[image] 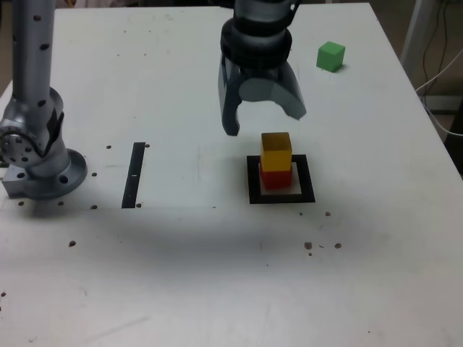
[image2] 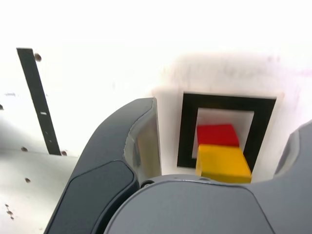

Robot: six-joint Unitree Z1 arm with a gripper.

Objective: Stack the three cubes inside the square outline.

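Three cubes: one yellow cube [image: 276,150], one red cube [image: 275,177], one green cube [image: 330,56]; one square outline [image: 281,196]; one black bar [image: 134,175].

Arm [image: 32,94] was silver-grey metal w/ small dark holes along its upright link; round base flange [image: 51,177] had screw holes & a dark band at the joint. Wrist housing [image: 257,40] was black/dark grey, ribbed. Gripper [image: 264,123] had two curved dark-grey fingers [image: 230,101] w/ a paler grey inner shell; wrist view showed smooth moulded plastic & translucent inner pads [image2: 144,141].
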